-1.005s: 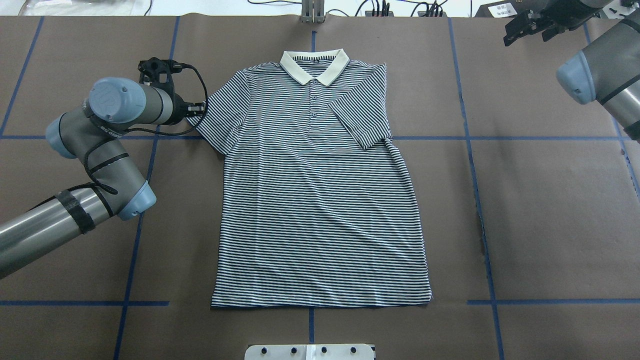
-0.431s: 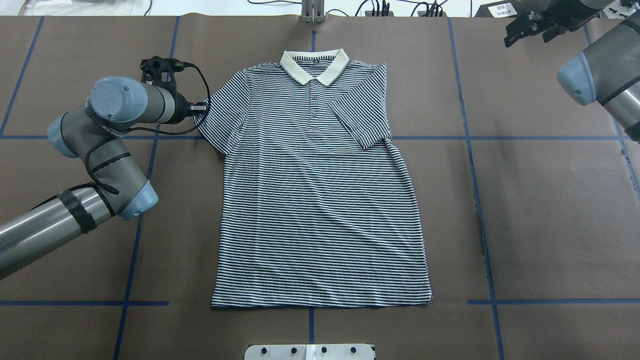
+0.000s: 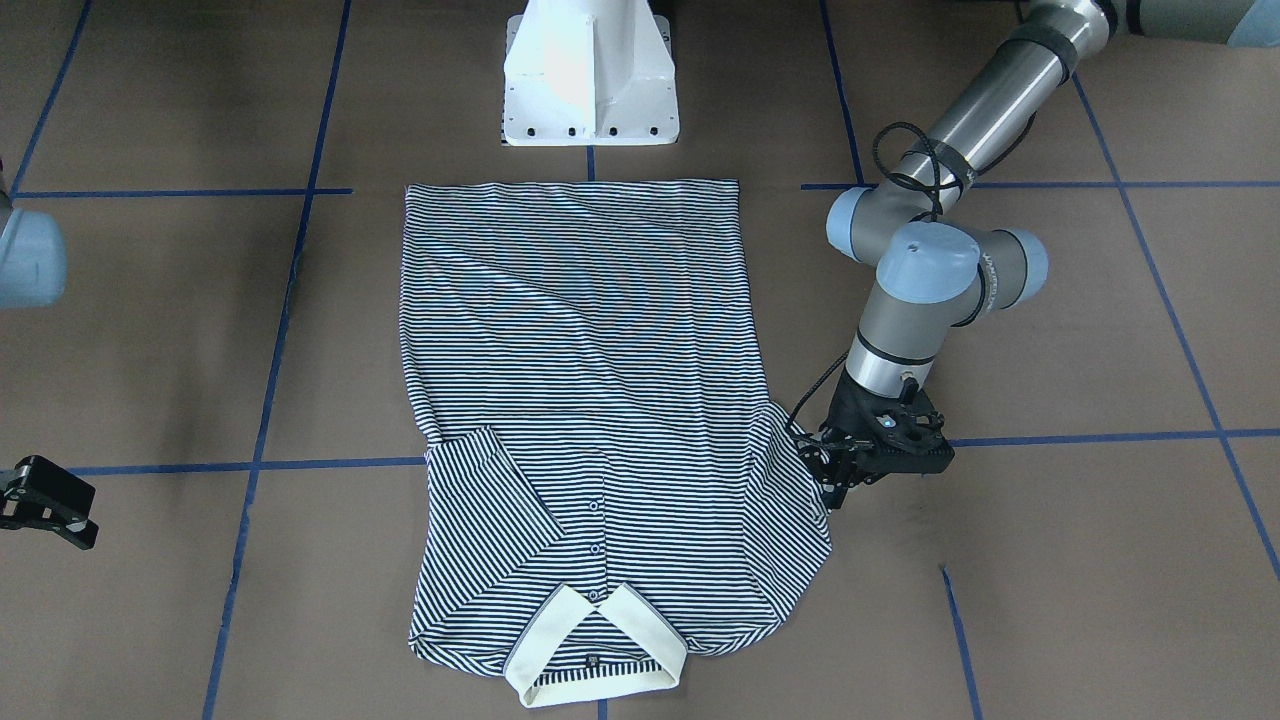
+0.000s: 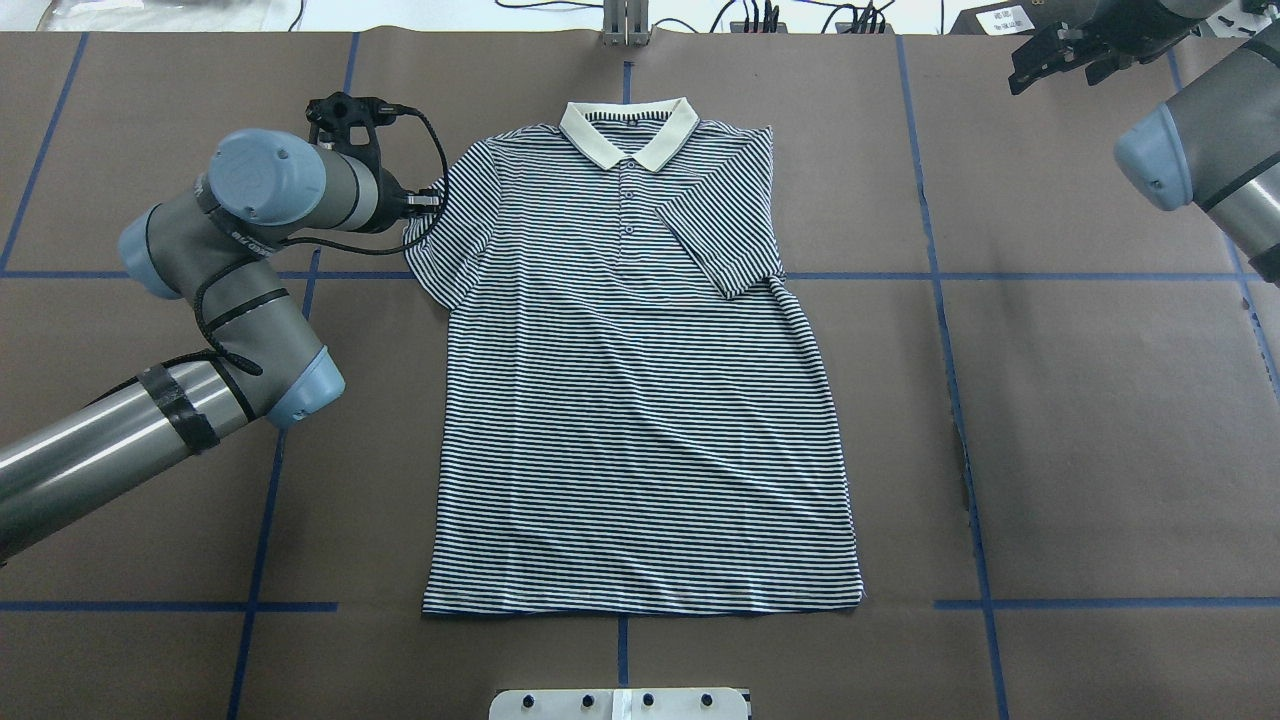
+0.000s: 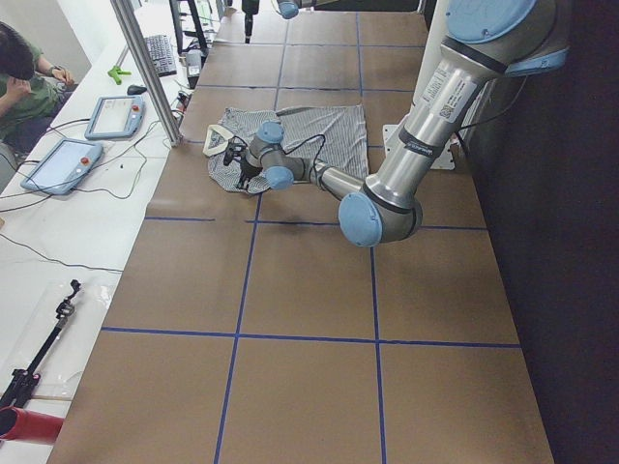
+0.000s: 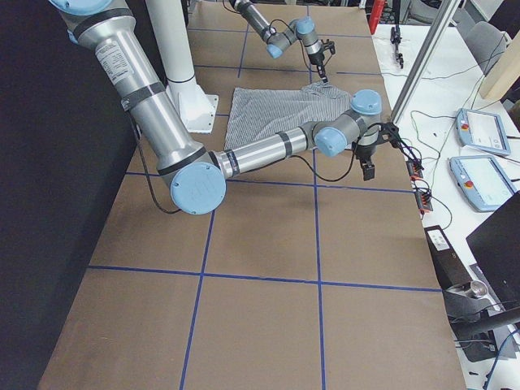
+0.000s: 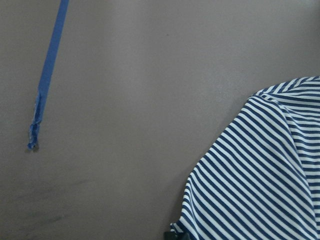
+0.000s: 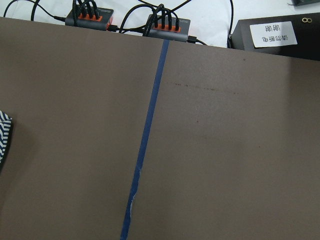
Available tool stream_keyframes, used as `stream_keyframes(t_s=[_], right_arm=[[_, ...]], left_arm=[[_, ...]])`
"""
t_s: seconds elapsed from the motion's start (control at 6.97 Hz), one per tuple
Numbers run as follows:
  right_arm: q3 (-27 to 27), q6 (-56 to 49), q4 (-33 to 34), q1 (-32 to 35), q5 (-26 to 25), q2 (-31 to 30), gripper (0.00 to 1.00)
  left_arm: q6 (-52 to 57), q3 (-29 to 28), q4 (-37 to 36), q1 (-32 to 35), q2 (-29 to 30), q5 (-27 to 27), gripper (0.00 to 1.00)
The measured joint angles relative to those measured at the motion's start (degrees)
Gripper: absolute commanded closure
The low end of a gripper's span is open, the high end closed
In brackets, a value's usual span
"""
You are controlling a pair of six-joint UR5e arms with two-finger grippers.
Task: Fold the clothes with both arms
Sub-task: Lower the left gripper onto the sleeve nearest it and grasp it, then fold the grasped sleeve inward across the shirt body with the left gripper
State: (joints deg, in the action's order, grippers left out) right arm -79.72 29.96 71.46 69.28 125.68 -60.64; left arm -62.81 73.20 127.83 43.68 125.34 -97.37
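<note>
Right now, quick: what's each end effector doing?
Left end effector: closed on the sleeve edge of the shirt.
Right end effector: looks open, holding nothing.

Looked down on a bench (image 4: 1100,400) papered in brown and gridded with blue tape lines (image 4: 940,300). Found a white side table (image 5: 87,222) along the bench's far edge, with two teach pendants (image 5: 60,164) and an aluminium post (image 5: 145,68). Noted two orange-and-black power hubs (image 8: 167,22) just past that edge and a seated person (image 5: 24,82) beyond.
</note>
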Motion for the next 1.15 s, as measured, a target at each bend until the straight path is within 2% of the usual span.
stream_keyframes(t_s=[0.43, 0.72, 0.86, 1.15], right_arm=[[0.0, 0.0, 0.0, 0.0, -0.1, 0.0, 0.0], [0.0, 0.1, 0.0, 0.0, -0.1, 0.0, 0.0], [0.0, 0.1, 0.0, 0.0, -0.2, 0.0, 0.0], [-0.7, 0.2, 0.0, -0.3, -0.1, -0.1, 0.0]], left_arm=[[-3.8, -0.4, -11.6, -2.1, 9.3, 0.0, 1.0], [-8.0, -5.7, -13.5, -4.5, 15.7, 0.1, 1.0], [-8.9, -7.2, -13.6, -5.1, 17.1, 0.2, 0.01], [-5.9, -7.8, -13.7, -5.5, 17.6, 0.4, 0.0]])
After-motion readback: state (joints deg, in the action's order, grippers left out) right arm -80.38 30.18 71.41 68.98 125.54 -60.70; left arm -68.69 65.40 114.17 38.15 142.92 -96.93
